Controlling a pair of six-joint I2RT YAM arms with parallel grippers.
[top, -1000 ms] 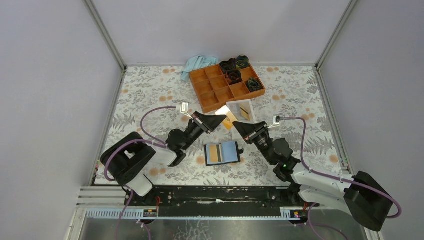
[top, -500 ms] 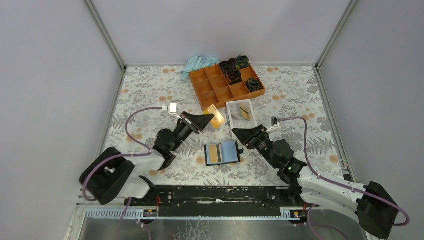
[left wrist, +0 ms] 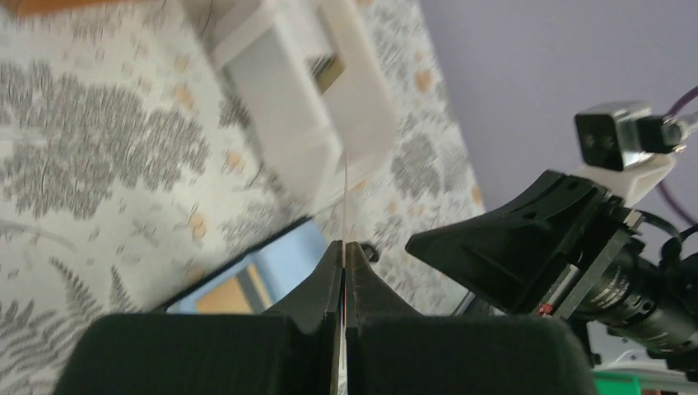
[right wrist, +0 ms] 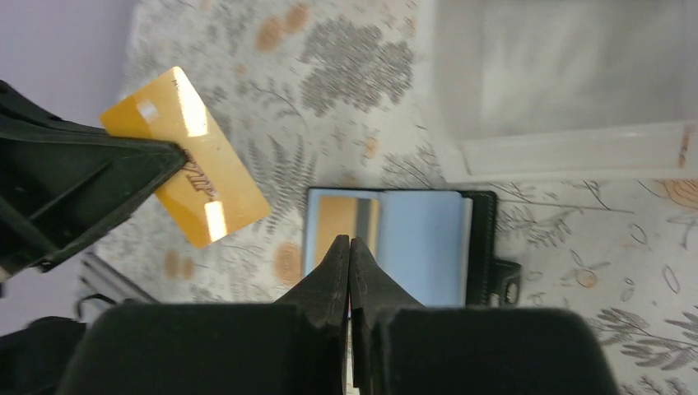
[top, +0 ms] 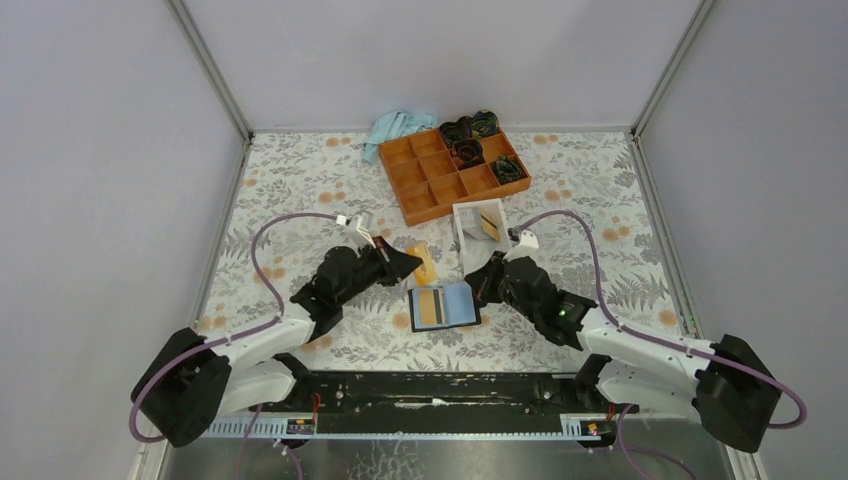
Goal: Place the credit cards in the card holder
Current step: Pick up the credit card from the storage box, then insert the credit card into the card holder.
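1. A thin yellow-orange plastic card (right wrist: 185,156) is gripped by one edge in the left pincer (top: 410,263), so its free end is left clear for insertion.
2. The small black folding card holder (top: 452,305) is laid open on the tabletop (top: 300,200) between the arms, lining upward. One striped card (top: 428,307) is seated inside.
3. The right pincer (right wrist: 349,243), closed and empty, is poised over it, presumably to steady it.

cards (top: 427,264) x3 | card holder (top: 461,304) x1 | wht box (top: 461,226) x1 | tray (top: 411,176) x1 | cloth (top: 395,127) x1

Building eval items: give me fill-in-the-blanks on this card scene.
The left tool grips a credit card; the right tool holds ____.
The card holder lies ____ under the right tool.
Another card leans inside the ____ box.
Missing: nothing; open; white.
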